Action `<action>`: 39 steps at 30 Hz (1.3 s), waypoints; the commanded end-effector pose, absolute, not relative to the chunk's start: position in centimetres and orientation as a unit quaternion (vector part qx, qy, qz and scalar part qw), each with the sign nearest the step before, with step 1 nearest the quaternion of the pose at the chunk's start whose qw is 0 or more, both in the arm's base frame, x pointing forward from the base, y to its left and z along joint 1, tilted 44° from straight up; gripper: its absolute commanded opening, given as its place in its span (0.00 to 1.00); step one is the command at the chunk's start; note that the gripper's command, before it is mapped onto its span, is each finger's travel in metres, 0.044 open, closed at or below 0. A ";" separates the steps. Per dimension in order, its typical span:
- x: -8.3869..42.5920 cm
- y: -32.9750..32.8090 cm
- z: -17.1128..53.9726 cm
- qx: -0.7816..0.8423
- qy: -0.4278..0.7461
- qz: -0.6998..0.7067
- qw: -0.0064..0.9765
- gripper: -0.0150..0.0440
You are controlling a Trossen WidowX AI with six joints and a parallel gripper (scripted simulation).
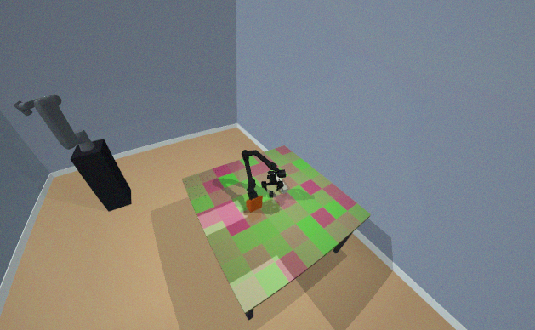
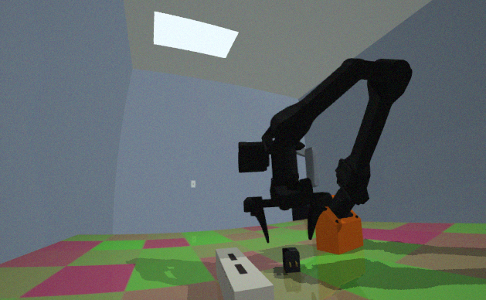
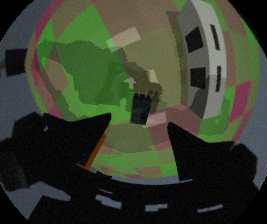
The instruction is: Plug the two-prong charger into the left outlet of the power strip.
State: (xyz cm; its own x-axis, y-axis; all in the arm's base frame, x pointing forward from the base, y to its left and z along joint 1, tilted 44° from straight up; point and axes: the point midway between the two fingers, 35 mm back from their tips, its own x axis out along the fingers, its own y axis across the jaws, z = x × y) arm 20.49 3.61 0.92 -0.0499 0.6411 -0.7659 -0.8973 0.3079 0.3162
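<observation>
The black charger [image 2: 290, 260] [image 3: 140, 110] rests on the table near the power strip, apart from it. Its two brass prongs face the exterior view and point toward the top of the wrist view. The white power strip [image 2: 252, 284] [image 3: 215, 59] [image 1: 284, 187] has dark openings and stands to the right of the charger in the wrist view. My gripper [image 2: 289, 240] [image 3: 140, 120] is open and empty, its fingers pointing down above the charger. In the wrist view the charger shows between and just beyond the fingertips. Inside the outlets, nothing can be made out.
The orange base block [image 1: 254, 203] [image 2: 338, 236] of the arm stands on the patchwork table [image 1: 268, 272], close to the charger. A grey arm [image 1: 55, 123] on a black pedestal [image 1: 102, 174] stands away from the table. Walls rise beyond the table.
</observation>
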 end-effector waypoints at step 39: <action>20.4 7.0 -2.5 -0.143 0.445 0.571 0.675 0.73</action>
State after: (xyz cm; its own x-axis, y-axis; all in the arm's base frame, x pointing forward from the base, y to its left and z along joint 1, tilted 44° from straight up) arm 20.39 6.98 -2.51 -0.0476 0.6430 -0.7643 -0.8970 0.3092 0.3159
